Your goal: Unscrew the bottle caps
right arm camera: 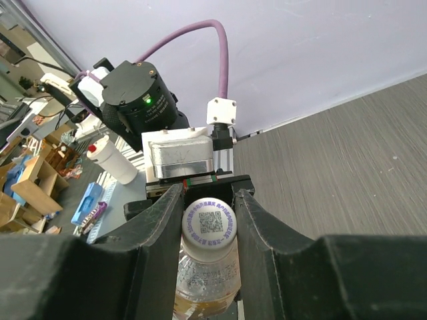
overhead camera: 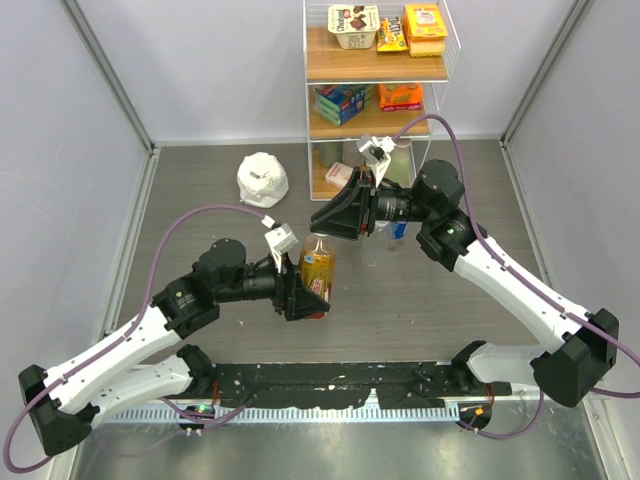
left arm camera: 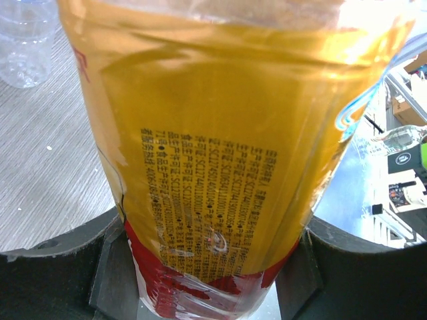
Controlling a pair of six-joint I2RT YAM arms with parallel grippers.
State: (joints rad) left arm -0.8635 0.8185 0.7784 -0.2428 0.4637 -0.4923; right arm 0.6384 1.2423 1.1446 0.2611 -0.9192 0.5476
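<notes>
The white cap (right arm camera: pixel 210 223), printed with a square code on top, sits on the neck of the amber bottle (overhead camera: pixel 318 272) and is pinched between the two black fingers of the right pincer (right arm camera: pixel 209 208), which press against its ribbed sides with no gap showing. The bottle, with its red-and-gold label, is over the middle of the table (overhead camera: pixel 440 290), leaning a little; whether its base touches the table I cannot tell. The left pincer (left arm camera: pixel 213 280) clamps the bottle's body from both sides, its jaws spread about as wide as the bottle. A clear bottle (left arm camera: pixel 23 47) stands on the table beyond it. A white lumpy bag (overhead camera: pixel 263 180) lies toward the far edge, left of a wire shelf rack (overhead camera: pixel 340 66) at the back.
</notes>
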